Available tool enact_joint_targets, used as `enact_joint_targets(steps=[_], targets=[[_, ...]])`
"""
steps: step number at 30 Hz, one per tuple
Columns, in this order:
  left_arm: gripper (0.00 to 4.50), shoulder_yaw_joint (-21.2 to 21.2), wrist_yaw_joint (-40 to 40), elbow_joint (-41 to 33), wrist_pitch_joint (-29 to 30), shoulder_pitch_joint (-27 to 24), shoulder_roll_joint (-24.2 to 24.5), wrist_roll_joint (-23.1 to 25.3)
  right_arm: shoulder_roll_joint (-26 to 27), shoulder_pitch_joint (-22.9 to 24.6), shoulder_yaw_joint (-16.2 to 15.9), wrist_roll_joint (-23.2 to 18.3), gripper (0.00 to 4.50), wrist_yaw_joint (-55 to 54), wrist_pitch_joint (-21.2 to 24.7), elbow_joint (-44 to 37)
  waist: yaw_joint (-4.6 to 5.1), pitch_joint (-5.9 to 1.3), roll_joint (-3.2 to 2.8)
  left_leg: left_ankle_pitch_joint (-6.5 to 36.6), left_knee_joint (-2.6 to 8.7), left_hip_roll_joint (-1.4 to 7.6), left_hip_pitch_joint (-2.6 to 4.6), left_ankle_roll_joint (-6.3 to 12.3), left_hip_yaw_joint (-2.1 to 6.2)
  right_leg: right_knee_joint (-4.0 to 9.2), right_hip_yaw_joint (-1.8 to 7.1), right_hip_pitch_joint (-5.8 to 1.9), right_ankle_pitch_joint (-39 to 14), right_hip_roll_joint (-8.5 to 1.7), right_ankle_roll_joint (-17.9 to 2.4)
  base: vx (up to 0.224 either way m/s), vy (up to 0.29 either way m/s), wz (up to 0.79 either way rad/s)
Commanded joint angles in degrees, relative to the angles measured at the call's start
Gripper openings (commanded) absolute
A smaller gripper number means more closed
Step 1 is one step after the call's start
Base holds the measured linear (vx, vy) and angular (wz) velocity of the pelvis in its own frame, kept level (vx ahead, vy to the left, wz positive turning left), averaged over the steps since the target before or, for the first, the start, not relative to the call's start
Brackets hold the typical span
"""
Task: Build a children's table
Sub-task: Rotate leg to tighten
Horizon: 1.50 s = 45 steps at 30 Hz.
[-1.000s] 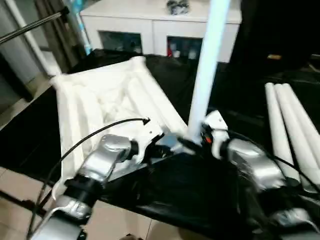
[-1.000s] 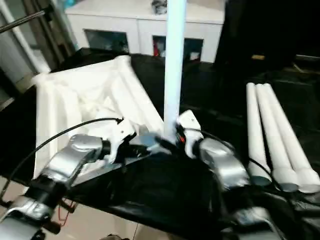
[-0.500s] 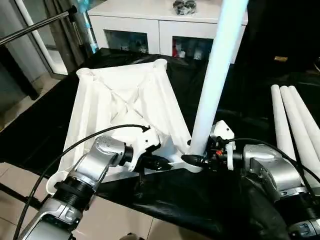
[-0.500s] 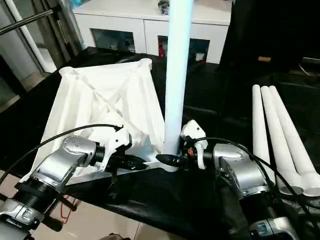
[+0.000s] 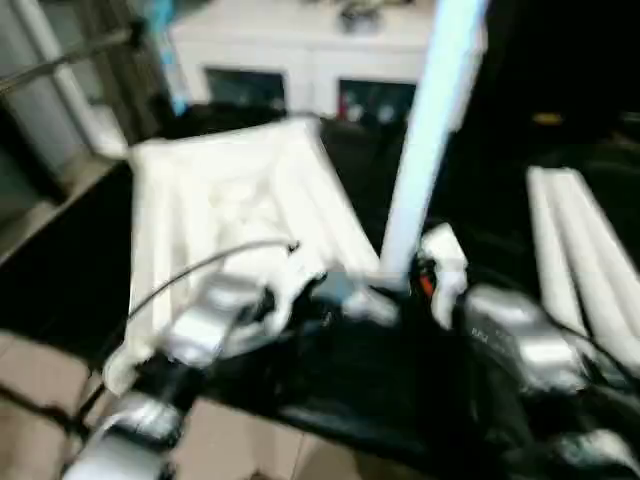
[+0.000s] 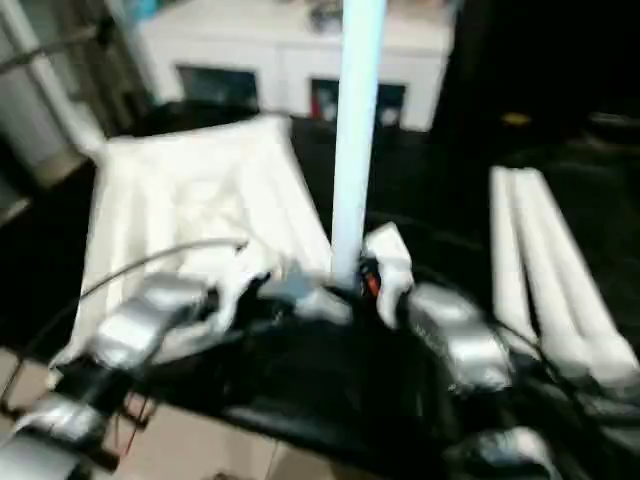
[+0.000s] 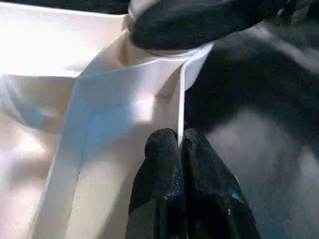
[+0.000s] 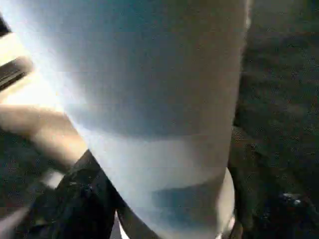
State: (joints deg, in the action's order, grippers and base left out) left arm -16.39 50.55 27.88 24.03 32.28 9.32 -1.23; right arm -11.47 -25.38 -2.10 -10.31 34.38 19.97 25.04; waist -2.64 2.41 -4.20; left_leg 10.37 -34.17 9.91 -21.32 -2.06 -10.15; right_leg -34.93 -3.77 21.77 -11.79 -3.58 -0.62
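Left gripper (image 7: 179, 144): pinched on the tabletop (image 5: 220, 190) edge.
Right gripper (image 5: 385, 300): clasps the upright leg (image 5: 425, 140) at a corner socket.
Spare legs (image 5: 580, 260): lying side by side.

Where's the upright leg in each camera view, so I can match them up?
Left eye: leg right of centre, rising from the tabletop corner.
Right eye: leg at centre.
Left wrist: its base sits in the corner socket.
Right wrist: close up.
Shared landmark: the tabletop.

Silver forearms (image 5: 515, 340), black cable (image 5: 200, 265), black fingers (image 7: 182, 194)
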Motion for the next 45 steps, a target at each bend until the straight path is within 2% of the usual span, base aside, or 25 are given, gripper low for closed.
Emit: enact_joint_targets(steps=[1,2,3,4,5,7,9,12,13,14,17,18,19,20,21,22,24,25,27,30,33,34,37,43,45], targets=[[0.00,0.40,-4.35,1.29,0.94,2.15,-2.68,0.11,3.52,0.10,-1.19,1.30,2.65,-6.38,2.96,5.17,0.45,-2.40,0.52,19.37,4.64,2.97,1.03,-0.65,1.85,6.16,2.75,-1.50,-24.12,-5.12,-9.45,0.000,0.000,0.00],[0.00,0.62,-5.74,1.83,0.91,2.59,-3.42,0.28,4.44,-0.33,-1.01,1.68,2.65,-8.39,3.09,6.09,0.67,-2.42,0.64,19.39,4.62,2.93,0.99,-0.60,1.79,6.28,2.82,-1.47,-24.22,-5.12,-9.29,0.000,0.000,0.00],[0.00,0.81,-7.63,2.52,0.77,3.30,-5.19,0.23,6.76,-0.98,-2.10,3.19,2.65,-11.51,2.70,7.08,0.95,-2.42,0.20,19.64,4.63,2.78,0.98,-0.68,1.85,6.29,2.80,-1.45,-24.69,-5.09,-9.02,0.000,0.000,0.00],[0.00,0.78,-7.76,2.53,0.78,3.35,-5.43,0.19,7.11,-1.04,-2.31,3.39,2.65,-11.82,2.57,7.13,1.17,-2.45,0.55,19.32,4.64,2.76,0.89,-0.60,1.86,6.45,2.80,-1.50,-24.76,-5.08,-8.68,0.000,0.000,0.00],[0.00,0.68,-7.76,2.45,0.60,3.33,-5.80,0.18,7.87,-1.11,-2.37,3.25,2.65,-11.79,2.45,7.12,1.11,-2.53,0.59,18.95,4.61,2.73,0.87,-0.38,1.83,6.44,2.83,-1.59,-24.65,-5.09,-8.56,0.000,0.000,0.00],[0.00,-0.08,-6.18,1.71,-1.04,2.66,-5.79,0.56,9.39,-1.08,-1.35,1.36,3.35,-9.42,2.65,6.30,1.01,-2.57,0.60,18.28,4.68,2.82,0.69,0.44,1.79,6.44,2.93,-1.62,-24.07,-5.09,-8.33,0.000,0.000,0.00],[0.00,-0.58,-5.14,1.41,-2.32,2.27,-5.33,0.82,9.44,-1.18,-1.04,1.16,3.35,-8.95,2.27,6.16,0.94,-2.65,0.48,17.77,4.70,2.95,0.69,0.59,1.80,6.33,2.98,-1.57,-22.94,-5.10,-8.54,0.000,0.000,0.00],[0.00,-1.59,-2.53,0.29,-4.06,1.24,-3.91,0.77,8.14,-1.31,-1.55,2.18,3.76,-8.64,0.33,6.14,0.98,-2.73,0.39,17.59,4.81,3.13,0.56,0.66,1.79,6.00,3.02,-1.64,-19.88,-5.13,-9.63,0.000,0.000,0.00],[0.00,-2.67,0.91,-1.44,-4.57,0.01,-1.92,0.28,5.83,-1.14,-2.91,3.25,3.76,-6.43,-1.58,5.22,0.97,-2.83,0.58,17.11,4.80,3.15,0.47,0.78,1.75,5.82,3.01,-1.76,-18.46,-5.08,-10.02,0.000,0.000,0.00],[0.00,-3.13,2.78,-2.35,-4.88,-0.62,-0.87,-0.14,4.60,-0.97,-3.55,3.46,3.76,-4.61,-2.43,4.41,0.82,-2.87,0.46,16.88,4.78,3.22,0.45,0.92,1.80,5.72,3.02,-1.85,-17.87,-5.19,-10.23,0.000,0.000,0.00],[0.00,-3.52,4.83,-3.42,-5.18,-1.35,0.33,-0.69,3.12,-0.56,-4.16,3.15,3.76,-1.57,-2.73,2.85,0.81,-3.02,0.48,14.18,4.55,3.15,0.22,2.06,1.51,5.26,3.07,-2.10,-13.22,-5.01,-11.54,0.000,0.000,0.00],[0.00,-3.74,6.73,-4.29,-5.35,-1.95,1.55,-1.05,1.01,0.44,-5.06,2.61,3.76,2.86,-2.82,0.06,0.79,-3.06,0.43,13.14,4.50,3.23,0.25,2.46,1.44,5.11,3.07,-2.07,-11.43,-4.98,-12.20,0.000,0.000,0.00],[0.00,-4.03,8.91,-5.14,-5.66,-2.53,3.02,-1.34,-1.64,1.59,-6.18,2.03,3.76,7.75,-2.71,-2.97,0.58,-3.09,0.53,12.74,4.43,3.21,0.17,2.72,1.50,5.01,2.99,-2.39,-10.64,-4.91,-12.12,0.000,0.000,0.00],[0.00,-4.14,9.82,-5.44,-5.80,-2.70,3.58,-1.47,-2.69,1.97,-6.62,1.90,3.76,9.50,-2.75,-3.96,0.28,-3.19,0.38,12.00,4.33,3.42,0.38,3.61,1.40,4.90,3.05,-2.23,-9.19,-4.95,-12.31,0.000,0.000,0.00],[0.00,-4.35,11.62,-6.01,-6.03,-2.96,4.58,-1.79,-4.62,2.60,-7.38,1.73,3.76,12.62,-2.98,-5.60,0.29,-3.14,0.54,11.53,4.31,3.43,0.25,3.96,1.29,4.83,3.11,-2.20,-8.45,-4.97,-12.62,0.000,0.000,0.00],[0.00,-4.58,14.06,-6.82,-5.84,-3.21,5.90,-2.41,-7.10,3.35,-8.00,0.85,3.76,16.68,-2.48,-7.63,-0.19,-3.36,0.54,9.70,4.11,3.55,0.29,4.81,1.25,4.45,3.06,-2.19,-5.86,-4.88,-13.25,0.000,0.000,0.00],[0.00,-4.84,16.20,-7.61,-5.33,-3.44,7.16,-3.05,-9.13,3.89,-8.33,-0.30,3.76,20.05,-1.94,-9.17,-0.77,-3.59,0.49,7.89,3.87,3.59,0.17,5.56,1.27,4.03,2.91,-2.43,-3.60,-4.87,-13.71,0.000,0.000,0.00],[0.00,-4.98,16.86,-7.94,-5.17,-3.55,7.61,-3.22,-9.72,4.04,-8.45,-0.60,3.76,20.96,-1.86,-9.60,-0.83,-3.55,0.43,7.54,3.84,3.64,0.13,5.89,1.21,3.98,2.91,-2.22,-3.03,-4.85,-13.96,0.000,0.000,0.00],[0.00,-5.21,18.88,-8.89,-4.67,-3.97,8.74,-3.77,-11.04,4.36,-8.60,-1.41,3.76,23.33,-2.09,-10.44,-0.92,-3.35,0.48,8.20,3.88,3.62,0.06,5.78,1.24,4.14,2.83,-2.24,-3.99,-4.96,-14.25,0.000,0.000,0.00],[0.00,-5.45,20.61,-9.99,-4.29,-4.44,9.76,-4.29,-12.36,4.78,-9.14,-2.18,3.42,26.23,-1.45,-11.56,-0.94,-3.26,0.53,10.06,3.96,3.60,0.17,5.06,1.22,4.48,2.87,-2.15,-7.97,-5.04,-13.78,0.000,0.000,0.00],[0.00,-5.43,20.92,-10.43,-4.07,-4.56,9.98,-4.58,-12.45,5.07,-9.54,-2.51,3.26,26.82,-0.39,-12.25,-1.12,-3.20,0.63,10.30,4.01,3.67,0.28,4.76,1.18,4.54,2.91,-1.97,-8.80,-4.91,-13.61,0.000,0.000,0.00],[0.00,-5.41,21.01,-10.54,-3.99,-4.58,10.02,-4.65,-12.44,5.15,-9.72,-2.48,3.03,26.94,-0.29,-12.38,-1.09,-3.16,0.59,10.35,4.08,3.61,0.21,4.35,1.28,4.53,2.90,-2.00,-9.48,-4.91,-13.40,0.000,0.000,0.00],[0.00,-5.26,21.03,-10.81,-3.72,-4.73,9.95,-4.58,-12.20,5.45,-10.12,-2.49,2.87,27.24,0.21,-12.77,-1.07,-3.19,0.78,10.47,4.03,3.54,0.20,4.00,1.26,4.58,2.95,-2.05,-10.00,-4.97,-13.17,0.000,0.000,0.00],[0.00,-5.11,19.62,-11.00,-3.20,-5.28,9.47,-4.48,-11.50,6.85,-10.93,-2.71,2.67,27.11,1.39,-14.04,-1.19,-3.29,0.78,8.50,3.87,3.49,0.09,4.77,1.26,4.34,2.88,-2.08,-7.97,-4.89,-13.17,0.000,0.000,0.00],[0.00,-4.37,15.97,-9.61,-2.85,-4.85,7.60,-3.72,-9.81,7.48,-10.15,-2.61,2.66,23.92,1.71,-13.27,-1.14,-3.27,0.84,8.94,3.88,3.51,0.07,4.61,1.23,4.40,2.91,-2.04,-8.72,-4.94,-13.11,0.000,0.000,0.00]])
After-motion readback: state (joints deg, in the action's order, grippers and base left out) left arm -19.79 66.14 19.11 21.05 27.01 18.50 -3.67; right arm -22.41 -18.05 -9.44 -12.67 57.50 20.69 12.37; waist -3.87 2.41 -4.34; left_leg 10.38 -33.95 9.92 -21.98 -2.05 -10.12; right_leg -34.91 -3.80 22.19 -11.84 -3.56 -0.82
